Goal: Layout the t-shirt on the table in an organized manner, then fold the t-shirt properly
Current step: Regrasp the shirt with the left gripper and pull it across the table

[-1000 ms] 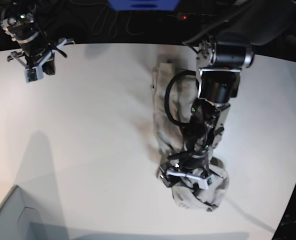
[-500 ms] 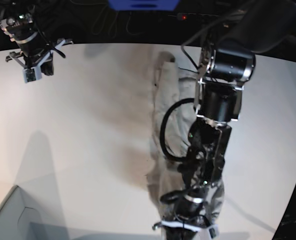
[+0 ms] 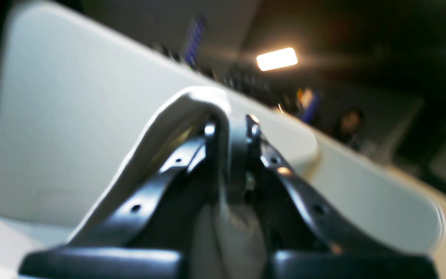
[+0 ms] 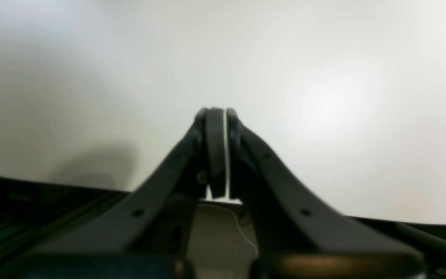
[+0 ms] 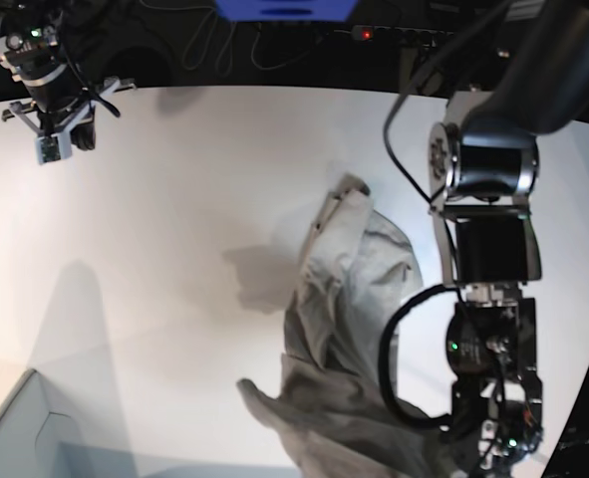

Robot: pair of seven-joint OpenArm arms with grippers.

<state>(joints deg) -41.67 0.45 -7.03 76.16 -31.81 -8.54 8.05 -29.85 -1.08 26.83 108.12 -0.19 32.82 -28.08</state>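
Left wrist view: left gripper (image 3: 229, 128) clenched on t-shirt (image 5: 349, 349) fold, lifting it off table (image 5: 174, 199), prob. to spread it. Right gripper (image 4: 219, 116) closed, empty, parked at far edge.

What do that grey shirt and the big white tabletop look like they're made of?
The t-shirt looks like soft woven or knit cloth, matte beige-grey: it creases and drapes in loose folds. The table looks hard and smooth, matte white, probably laminate or plastic, with soft shadows and no grain.
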